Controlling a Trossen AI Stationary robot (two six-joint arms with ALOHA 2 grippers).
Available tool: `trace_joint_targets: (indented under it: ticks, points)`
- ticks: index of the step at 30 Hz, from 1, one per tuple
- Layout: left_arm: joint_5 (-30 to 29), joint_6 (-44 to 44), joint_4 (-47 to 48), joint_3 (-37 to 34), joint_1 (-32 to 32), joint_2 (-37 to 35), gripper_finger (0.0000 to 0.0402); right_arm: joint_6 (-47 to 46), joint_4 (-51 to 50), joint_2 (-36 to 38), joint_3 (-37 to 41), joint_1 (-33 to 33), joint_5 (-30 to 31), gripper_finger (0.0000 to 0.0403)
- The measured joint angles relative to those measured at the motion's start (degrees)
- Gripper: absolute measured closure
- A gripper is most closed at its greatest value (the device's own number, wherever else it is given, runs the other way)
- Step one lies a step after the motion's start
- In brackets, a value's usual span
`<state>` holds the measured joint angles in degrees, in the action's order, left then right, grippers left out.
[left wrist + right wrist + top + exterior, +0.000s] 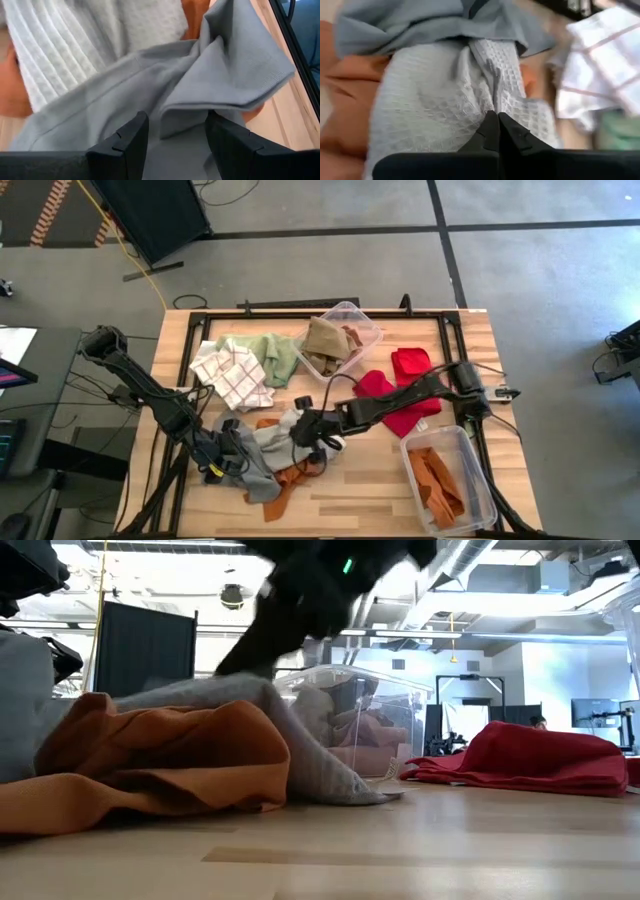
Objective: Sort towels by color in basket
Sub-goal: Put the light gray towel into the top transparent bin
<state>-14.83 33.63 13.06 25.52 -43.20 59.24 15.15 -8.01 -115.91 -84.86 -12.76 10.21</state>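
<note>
A heap of towels (268, 465) lies at the table's (360, 505) front middle, with both grippers over it: the left gripper (232, 448) on its left part, the right gripper (305, 430) on its right. Behind the heap sit the checked towels (234, 372), and just right of them another towel (282, 357). A bin (372, 330) stands at the back middle (cloths inside). Two towels (402, 385) lie right of centre. A second bin (478, 480) holding folded cloths stands at the front right.

Bright even light, soft shadows, glare from overhead lamps (low view), right wrist view blurred
</note>
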Motion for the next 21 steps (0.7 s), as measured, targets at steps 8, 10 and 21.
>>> trace_joint_targets:
  ticks: [8,10,21]
  points:
    - [0.0,-0.3,0.1,0.0,0.0,0.0,0.0217,3.5,-8.3,11.2,0.0,-1.4,12.3,0.0385]
    - [0.1,-0.3,0.2,0.0,0.0,0.0,0.0217,4.0,-10.1,13.6,0.0,-1.4,14.7,0.0386]
    - [0.1,0.0,0.4,0.0,0.0,0.0,0.0217,2.7,-16.0,20.9,0.0,-1.9,16.8,0.0386]
